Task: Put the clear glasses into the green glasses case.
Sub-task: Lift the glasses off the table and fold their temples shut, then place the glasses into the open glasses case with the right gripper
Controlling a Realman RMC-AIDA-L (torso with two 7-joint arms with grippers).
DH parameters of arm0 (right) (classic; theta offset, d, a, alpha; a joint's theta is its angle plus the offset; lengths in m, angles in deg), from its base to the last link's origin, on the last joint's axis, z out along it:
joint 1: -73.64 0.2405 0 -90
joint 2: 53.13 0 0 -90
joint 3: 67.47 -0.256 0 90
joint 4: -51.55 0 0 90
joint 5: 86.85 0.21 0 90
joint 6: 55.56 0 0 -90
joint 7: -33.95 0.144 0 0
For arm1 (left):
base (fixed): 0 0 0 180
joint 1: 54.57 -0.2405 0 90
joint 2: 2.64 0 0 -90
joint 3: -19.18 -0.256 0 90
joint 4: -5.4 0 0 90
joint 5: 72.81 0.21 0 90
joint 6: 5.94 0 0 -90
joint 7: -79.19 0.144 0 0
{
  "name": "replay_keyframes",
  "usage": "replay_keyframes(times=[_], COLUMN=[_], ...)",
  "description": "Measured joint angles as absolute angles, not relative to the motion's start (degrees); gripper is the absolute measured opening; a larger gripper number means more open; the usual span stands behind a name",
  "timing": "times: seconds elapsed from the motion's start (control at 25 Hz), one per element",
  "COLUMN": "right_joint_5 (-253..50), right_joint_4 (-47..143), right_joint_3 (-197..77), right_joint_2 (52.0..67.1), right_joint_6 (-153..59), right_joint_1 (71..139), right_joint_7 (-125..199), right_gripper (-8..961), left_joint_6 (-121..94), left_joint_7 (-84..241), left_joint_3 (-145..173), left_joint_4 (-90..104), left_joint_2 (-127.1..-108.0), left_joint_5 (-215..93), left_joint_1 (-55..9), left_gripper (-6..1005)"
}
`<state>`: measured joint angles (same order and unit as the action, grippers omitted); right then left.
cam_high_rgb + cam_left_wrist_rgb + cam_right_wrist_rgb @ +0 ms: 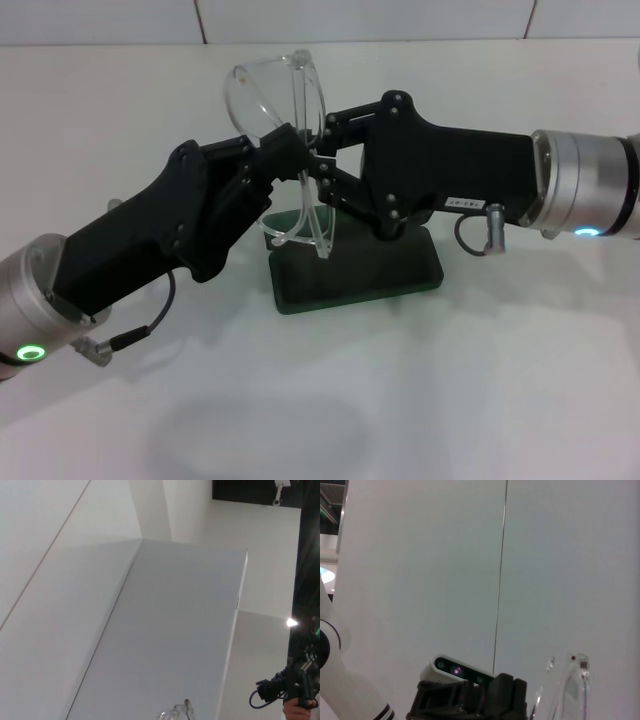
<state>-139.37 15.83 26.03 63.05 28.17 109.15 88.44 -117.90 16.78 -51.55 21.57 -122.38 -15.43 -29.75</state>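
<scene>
Above the worktop (pixel 520 400), at centre: clear glasses (pixel 285 120) aloft, clenched between left pincer (pixel 290 150) from 8 o'clock and right pincer (pixel 322 150) from 3 o'clock. Below, at 6 o'clock: green glasses case (pixel 360 270). Advisable: fold temples, lower level, release one side only.

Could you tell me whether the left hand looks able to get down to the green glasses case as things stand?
Probably not yet. The left hand and right hand meet at the clear glasses, held above the green glasses case, whose lid looks open.
</scene>
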Motion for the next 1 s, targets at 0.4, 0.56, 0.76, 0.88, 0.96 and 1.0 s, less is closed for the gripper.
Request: replay_keyframes(times=[0.4,0.56,0.76,0.88,0.96,1.0], right_joint_5=[-139.69,-139.72,-139.75,-139.65,-139.61,-139.66], right_joint_4=[15.37,15.27,15.25,15.24,15.24,15.17], right_joint_3=[26.53,27.02,27.06,26.69,26.43,26.26], right_joint_2=[63.06,63.06,63.05,62.96,62.78,62.63], right_joint_6=[28.69,28.89,28.85,28.22,27.60,27.32], right_joint_1=[109.00,109.31,109.38,109.18,109.16,109.21], right_joint_7=[88.58,88.59,88.54,88.52,88.57,88.73], right_gripper=[119,119,120,120,120,121], left_joint_6=[-117.91,-117.91,-117.91,-117.92,-118.22,-118.57], left_joint_7=[16.79,16.79,16.79,16.79,16.79,16.79], left_joint_3=[-51.36,-51.32,-51.30,-51.37,-51.60,-51.67], left_joint_4=[21.57,21.57,21.55,21.51,21.69,21.85], left_joint_2=[-122.34,-122.34,-122.29,-122.25,-122.04,-121.81], left_joint_5=[-15.41,-15.41,-15.41,-15.41,-14.78,-14.32], left_joint_1=[-29.70,-29.70,-29.78,-29.85,-29.86,-29.87], left_gripper=[70,71,72,72,73,73])
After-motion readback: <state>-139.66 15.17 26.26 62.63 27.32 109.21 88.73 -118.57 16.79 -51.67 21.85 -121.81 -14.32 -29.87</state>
